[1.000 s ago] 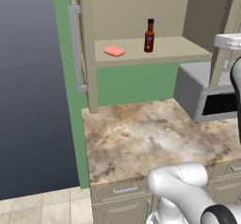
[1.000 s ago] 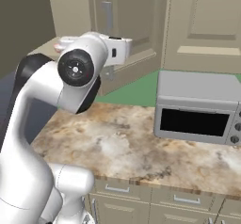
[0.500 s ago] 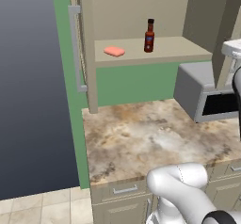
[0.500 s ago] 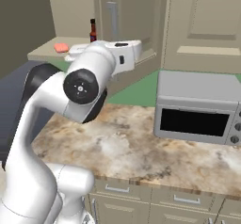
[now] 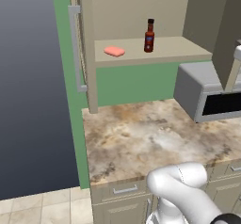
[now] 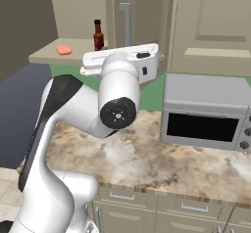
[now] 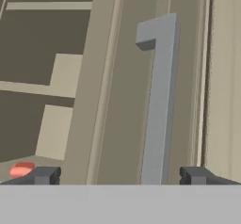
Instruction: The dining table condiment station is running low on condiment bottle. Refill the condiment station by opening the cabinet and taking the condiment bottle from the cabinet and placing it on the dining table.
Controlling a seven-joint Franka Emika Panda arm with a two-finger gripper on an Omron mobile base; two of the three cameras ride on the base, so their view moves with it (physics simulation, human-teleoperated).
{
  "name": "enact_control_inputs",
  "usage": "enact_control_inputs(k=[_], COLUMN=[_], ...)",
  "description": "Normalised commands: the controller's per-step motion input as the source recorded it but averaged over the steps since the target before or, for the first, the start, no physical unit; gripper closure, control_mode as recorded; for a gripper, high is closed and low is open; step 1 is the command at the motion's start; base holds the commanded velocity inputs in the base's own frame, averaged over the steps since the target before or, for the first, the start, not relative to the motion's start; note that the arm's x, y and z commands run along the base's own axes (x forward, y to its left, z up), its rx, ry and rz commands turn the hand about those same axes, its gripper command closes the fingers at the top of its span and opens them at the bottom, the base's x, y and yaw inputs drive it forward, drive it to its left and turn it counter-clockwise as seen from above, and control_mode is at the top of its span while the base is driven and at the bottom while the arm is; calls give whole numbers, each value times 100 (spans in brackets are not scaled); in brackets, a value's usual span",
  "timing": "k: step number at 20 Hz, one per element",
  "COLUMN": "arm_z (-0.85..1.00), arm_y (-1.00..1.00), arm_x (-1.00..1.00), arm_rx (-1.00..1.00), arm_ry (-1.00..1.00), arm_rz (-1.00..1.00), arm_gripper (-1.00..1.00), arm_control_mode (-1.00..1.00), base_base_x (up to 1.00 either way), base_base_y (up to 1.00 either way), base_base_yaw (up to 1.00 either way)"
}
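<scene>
— Where is the condiment bottle (image 5: 149, 35) now?

— It stands upright on the beige shelf (image 5: 164, 51) inside the cabinet (image 5: 87, 53). In the left base view it is near the middle of the shelf, and a flat pink lump (image 5: 114, 52) lies on the same shelf to its left, apart from it. In the right base view I see the condiment bottle behind my white arm (image 6: 110, 104), with the pink lump also on its left side.

— And your tool, where is it compared to the bottle?

— My tool (image 7: 121, 175) is not at the bottle. In the hand view it points at a long silver bar handle (image 7: 158, 100) on a beige door (image 7: 117, 77), and the handle runs between my two dark fingertips (image 7: 44, 175). The jaws are spread wide and they hold nothing; I cannot tell whether they touch the handle. At the low left corner of the hand view, a bit of the pink lump shows just beside the one fingertip.

— So the cabinet is open?

— Yes, the left door (image 5: 75, 49) is swung out and the shelf is open to see. Below the shelf is the marbled surface (image 5: 155, 143), and a grey microwave (image 6: 208, 114) stands on it to the right side.
</scene>
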Motion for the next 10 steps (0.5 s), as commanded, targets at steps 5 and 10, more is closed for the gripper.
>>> enact_control_inputs(k=[5, 10], arm_z=[9, 0], arm_y=[0, -17], arm_x=[-8, 7], arm_rx=[-6, -3], arm_ry=[-2, 0], arm_rz=[2, 11], arm_gripper=[-100, -100], arm_control_mode=[-100, -100], base_base_x=[0, 0], base_base_y=[0, 0], base_base_yaw=[0, 0])
